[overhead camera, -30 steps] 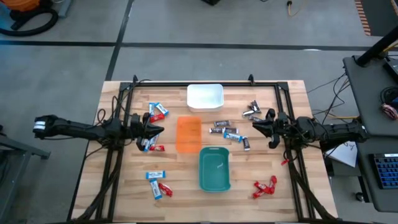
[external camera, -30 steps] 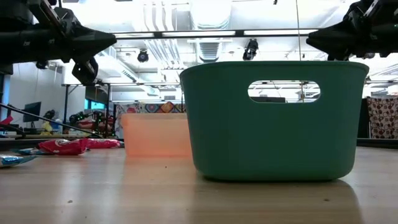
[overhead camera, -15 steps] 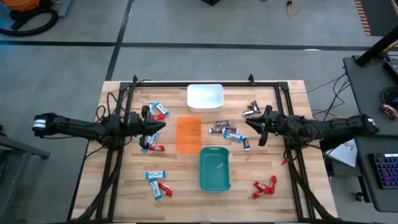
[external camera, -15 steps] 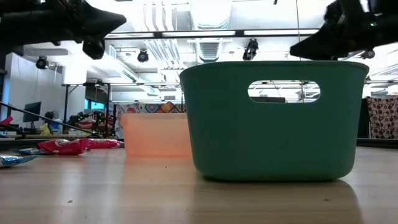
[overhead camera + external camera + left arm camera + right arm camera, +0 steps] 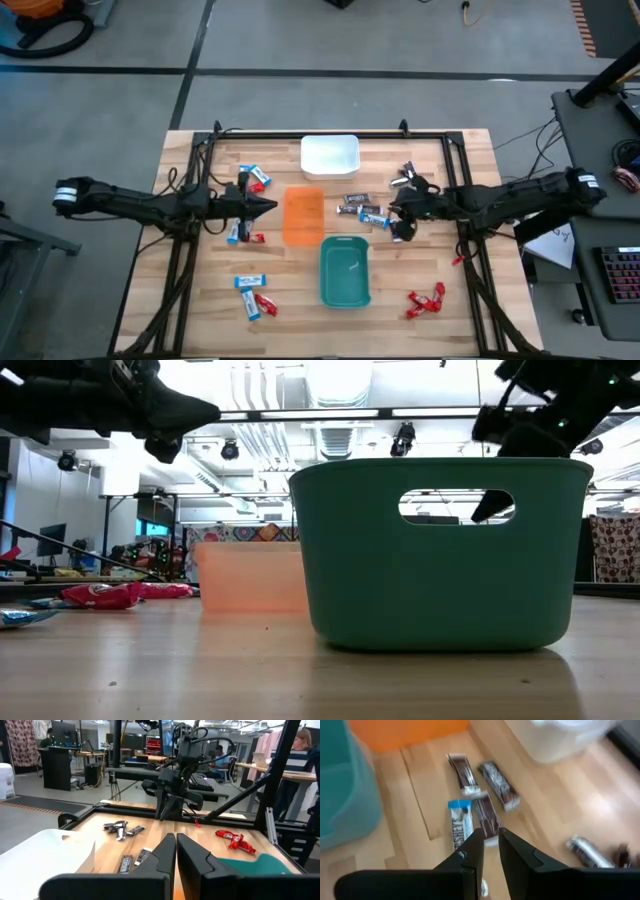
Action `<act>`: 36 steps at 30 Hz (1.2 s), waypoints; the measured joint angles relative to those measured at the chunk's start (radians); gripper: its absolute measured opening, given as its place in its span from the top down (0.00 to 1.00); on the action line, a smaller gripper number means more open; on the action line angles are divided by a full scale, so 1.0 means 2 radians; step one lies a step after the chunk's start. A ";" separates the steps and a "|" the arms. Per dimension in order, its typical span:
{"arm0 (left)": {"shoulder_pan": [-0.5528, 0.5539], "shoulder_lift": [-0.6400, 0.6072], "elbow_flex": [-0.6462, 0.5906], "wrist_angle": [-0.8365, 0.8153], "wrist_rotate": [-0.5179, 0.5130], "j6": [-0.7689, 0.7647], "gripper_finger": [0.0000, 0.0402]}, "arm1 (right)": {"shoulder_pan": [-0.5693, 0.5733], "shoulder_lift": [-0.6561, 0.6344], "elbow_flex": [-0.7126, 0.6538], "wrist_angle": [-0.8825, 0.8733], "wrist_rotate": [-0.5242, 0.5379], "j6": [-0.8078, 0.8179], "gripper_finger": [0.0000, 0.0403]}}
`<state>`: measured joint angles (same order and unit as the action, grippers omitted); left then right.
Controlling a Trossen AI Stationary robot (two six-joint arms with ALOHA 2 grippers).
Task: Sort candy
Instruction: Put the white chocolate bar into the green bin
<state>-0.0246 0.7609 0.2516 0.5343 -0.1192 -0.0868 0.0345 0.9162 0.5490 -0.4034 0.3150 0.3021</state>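
Wooden table [image 5: 200, 300] with a dark frame, seen from above in a workshop with a grey floor. Three trays sit down its middle: a white tray [image 5: 330, 155] at the far edge, an orange tray [image 5: 303, 215] below it, and a teal tray [image 5: 345, 272] nearest the front. Wrapped candy lies scattered on both sides. Left of the trays are blue-and-white pieces [image 5: 253, 179], another blue-and-white one [image 5: 248, 282] near the front, and a red piece [image 5: 265, 302] beside it. Right of the orange tray lie dark brown bars [image 5: 352, 204] with a blue-and-white candy [image 5: 372, 217] just beside them; silver-wrapped pieces [image 5: 404, 177] lie farther back, and red candies [image 5: 425, 299] sit near the front right. The left gripper [image 5: 268, 207] reaches in from the left and hangs just left of the orange tray, its fingers pressed almost together with nothing between them. The right gripper [image 5: 398, 225] reaches in from the right, tilted down over the candy beside the teal tray; its fingers [image 5: 470, 852] are close together with a narrow gap, just above the blue-and-white candy and a brown bar [image 5: 486, 817], holding nothing.
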 joint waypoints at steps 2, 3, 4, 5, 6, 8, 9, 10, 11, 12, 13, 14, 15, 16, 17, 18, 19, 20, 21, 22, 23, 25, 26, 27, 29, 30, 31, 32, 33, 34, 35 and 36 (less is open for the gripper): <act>0.000 0.002 0.001 0.000 -0.001 0.000 1.00 | 0.000 0.015 0.007 -0.001 0.000 0.002 0.87; 0.000 0.002 0.001 0.000 -0.001 0.000 1.00 | 0.000 0.023 0.008 -0.002 -0.003 -0.003 0.86; 0.000 0.002 0.001 0.001 -0.001 0.000 1.00 | 0.001 0.031 0.008 -0.003 -0.012 -0.006 0.85; 0.000 0.002 0.001 0.002 -0.001 0.000 1.00 | 0.001 0.039 0.008 -0.005 -0.020 -0.008 0.83; 0.000 0.001 0.001 0.002 -0.001 0.000 1.00 | 0.001 0.046 0.007 -0.006 -0.026 -0.010 0.81; 0.000 0.001 0.001 0.002 -0.001 0.000 1.00 | 0.001 0.058 0.007 -0.004 -0.030 -0.011 0.75; 0.000 0.000 0.002 0.002 -0.001 0.000 1.00 | 0.001 0.065 0.007 -0.002 -0.030 -0.011 0.73; 0.000 0.000 0.002 0.002 -0.001 0.000 1.00 | 0.001 0.072 0.007 -0.001 -0.030 -0.012 0.70; 0.000 0.000 0.002 0.002 -0.001 0.000 1.00 | 0.003 0.081 0.007 -0.001 -0.030 -0.012 0.66; 0.000 0.000 0.002 0.002 -0.001 0.000 1.00 | 0.004 0.089 0.006 -0.001 -0.030 -0.012 0.63; 0.000 0.001 0.003 0.002 -0.001 0.000 1.00 | 0.005 0.096 0.006 0.000 -0.031 -0.014 0.61; 0.000 0.001 0.003 0.002 -0.001 0.000 1.00 | 0.005 0.104 0.006 0.003 -0.031 -0.015 0.58; 0.000 0.001 0.003 0.002 -0.001 0.000 1.00 | 0.005 0.113 0.006 0.009 -0.032 -0.016 0.55; 0.000 0.001 0.003 0.002 -0.001 0.003 1.00 | 0.006 0.122 0.005 0.017 -0.032 -0.017 0.53; 0.000 0.001 0.003 0.002 -0.001 0.006 1.00 | 0.006 0.131 0.004 0.024 -0.032 -0.021 0.51; 0.000 0.002 0.003 0.002 -0.001 0.009 1.00 | 0.007 0.140 0.004 0.033 -0.032 -0.025 0.49; 0.000 0.002 0.003 0.002 -0.001 0.012 1.00 | 0.007 0.147 0.004 0.044 -0.036 -0.026 0.47; 0.000 0.002 0.003 0.002 -0.001 0.013 1.00 | 0.007 0.154 0.004 0.054 -0.040 -0.027 0.46; 0.000 0.002 0.003 0.002 -0.002 0.013 1.00 | 0.007 0.162 0.004 0.059 -0.040 -0.028 0.45; 0.000 0.002 0.003 0.002 -0.002 0.013 1.00 | 0.007 0.169 0.004 0.060 -0.041 -0.029 0.45; 0.000 0.002 0.003 0.002 -0.002 0.013 1.00 | 0.007 0.176 0.004 0.060 -0.041 -0.029 0.45; 0.000 0.002 0.003 0.002 -0.002 0.018 1.00 | 0.007 0.188 0.004 0.064 -0.040 -0.029 0.45; 0.000 0.002 0.003 0.002 -0.002 0.021 1.00 | 0.007 0.193 0.004 0.067 -0.040 -0.027 0.45; 0.000 0.002 0.003 0.002 -0.002 0.024 1.00 | 0.007 0.198 0.004 0.069 -0.040 -0.025 0.45; 0.000 0.002 0.003 0.002 -0.002 0.026 1.00 | 0.007 0.209 0.004 0.071 -0.040 -0.025 0.45; 0.000 0.002 0.003 0.002 -0.002 0.026 1.00 | 0.007 0.214 0.004 0.075 -0.040 -0.023 0.45; 0.000 0.002 0.004 0.001 -0.003 0.026 1.00 | 0.006 0.218 0.004 0.079 -0.040 -0.020 0.45; 0.000 0.002 0.005 0.001 -0.003 0.026 1.00 | 0.006 0.223 0.004 0.081 -0.039 -0.017 0.45; 0.000 0.002 0.005 0.003 -0.003 0.026 1.00 | 0.005 0.227 0.004 0.082 -0.040 -0.013 0.45; 0.000 0.002 0.005 0.002 -0.003 0.026 1.00 | 0.004 0.231 0.004 0.083 -0.040 -0.009 0.45; 0.000 0.002 0.005 0.002 -0.003 0.026 1.00 | 0.003 0.235 0.005 0.084 -0.041 -0.005 0.46; 0.000 0.002 0.005 0.002 -0.003 0.026 1.00 | 0.003 0.238 0.005 0.085 -0.042 -0.003 0.48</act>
<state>-0.0246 0.7654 0.2619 0.5380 -0.1249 -0.0341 0.0414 1.3930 0.5589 -0.2332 0.2309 0.2965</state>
